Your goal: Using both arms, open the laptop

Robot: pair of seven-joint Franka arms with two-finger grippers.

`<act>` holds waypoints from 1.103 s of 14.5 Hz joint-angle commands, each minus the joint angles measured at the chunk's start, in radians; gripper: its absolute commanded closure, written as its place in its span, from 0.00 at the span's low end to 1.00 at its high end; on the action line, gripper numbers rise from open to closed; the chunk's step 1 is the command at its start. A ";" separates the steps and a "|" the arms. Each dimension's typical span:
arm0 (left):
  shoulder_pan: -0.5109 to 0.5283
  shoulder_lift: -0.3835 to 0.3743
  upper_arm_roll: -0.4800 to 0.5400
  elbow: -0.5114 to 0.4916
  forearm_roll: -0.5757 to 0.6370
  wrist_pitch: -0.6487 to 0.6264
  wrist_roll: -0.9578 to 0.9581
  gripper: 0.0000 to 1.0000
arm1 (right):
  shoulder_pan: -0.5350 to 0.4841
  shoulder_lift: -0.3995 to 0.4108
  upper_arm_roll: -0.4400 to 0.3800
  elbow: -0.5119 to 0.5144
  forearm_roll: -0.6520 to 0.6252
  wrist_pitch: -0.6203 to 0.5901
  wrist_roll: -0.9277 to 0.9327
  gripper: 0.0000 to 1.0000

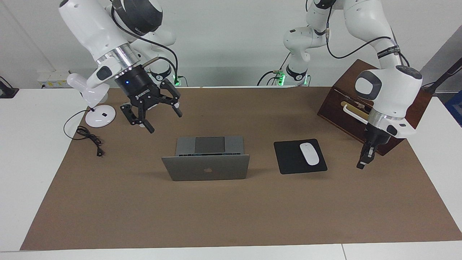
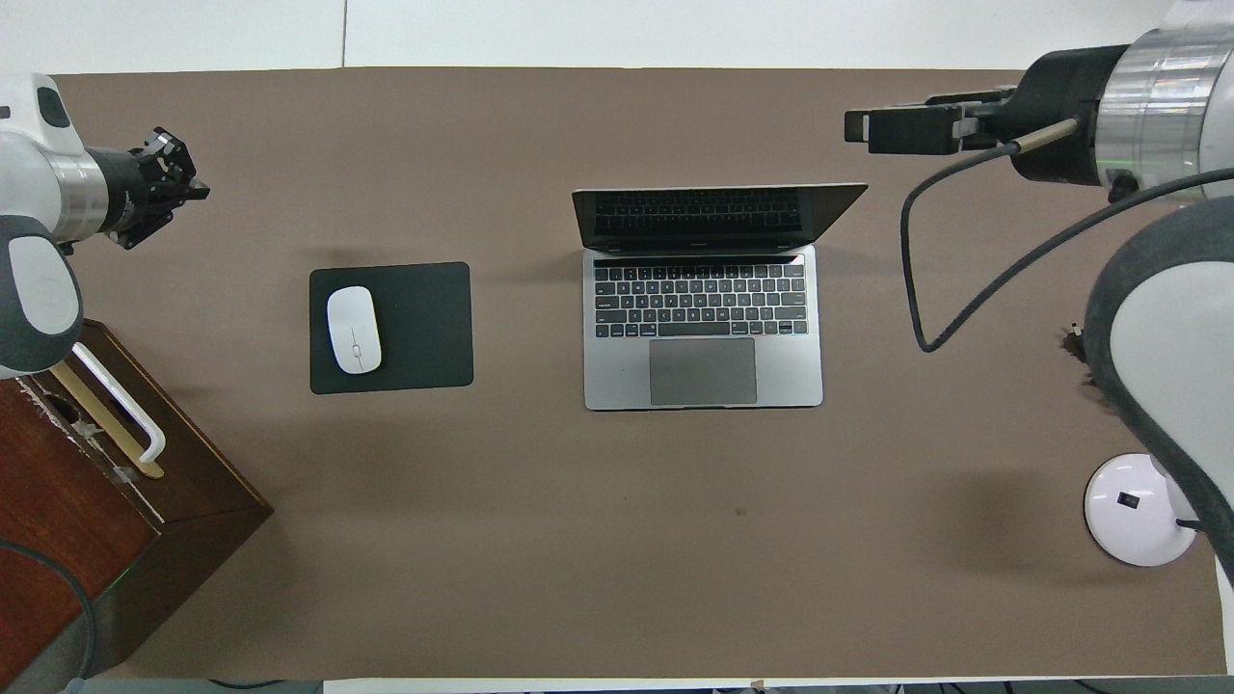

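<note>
- While the laptop (image 1: 205,159) (image 2: 703,294) sat open on the brown tabletop (image 1: 231,216) (image 2: 540,540), its lid stood up with the Apple logo turned away from the robots and the keyboard and trackpad turned toward them.
- Its long axis ran from one arm's end of the tabletop toward the other, hinge edge farthest from the robots.
- It lay between the two sets of jaws, touched by neither, closer to the right ones.
- Right gripper (image 1: 154,115) (image 2: 901,130) hung over bare tabletop beside the laptop, toward the right arm's end; its jaws were spread wide and held nothing.
- Left gripper (image 1: 364,159) (image 2: 164,183) hung over the tabletop between a black mouse pad (image 1: 300,156) (image 2: 390,327) and a dark wooden box (image 1: 375,104) (image 2: 96,501); whether its jaws were apart I cannot tell.
- From overhead, the right arm's white bulk cut off part of a round lamp base (image 1: 100,116) (image 2: 1138,509), and both arms ran off the frame edges.
- The laptop was slim, matte silver-grey metal, rectangular, with a dark screen.
- A smooth white mouse (image 1: 309,154) (image 2: 354,330) lay on the flat black pad.
</note>
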 commanded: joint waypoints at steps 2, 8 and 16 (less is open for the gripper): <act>0.026 0.004 0.002 0.032 0.065 -0.184 0.146 1.00 | -0.060 -0.037 0.006 0.014 -0.164 -0.207 0.011 0.00; 0.017 -0.112 -0.001 0.035 0.117 -0.563 0.253 1.00 | -0.088 -0.089 0.012 0.028 -0.373 -0.474 0.317 0.00; 0.017 -0.215 -0.012 0.029 0.117 -0.780 0.358 0.01 | -0.216 -0.195 0.080 -0.104 -0.439 -0.525 0.334 0.00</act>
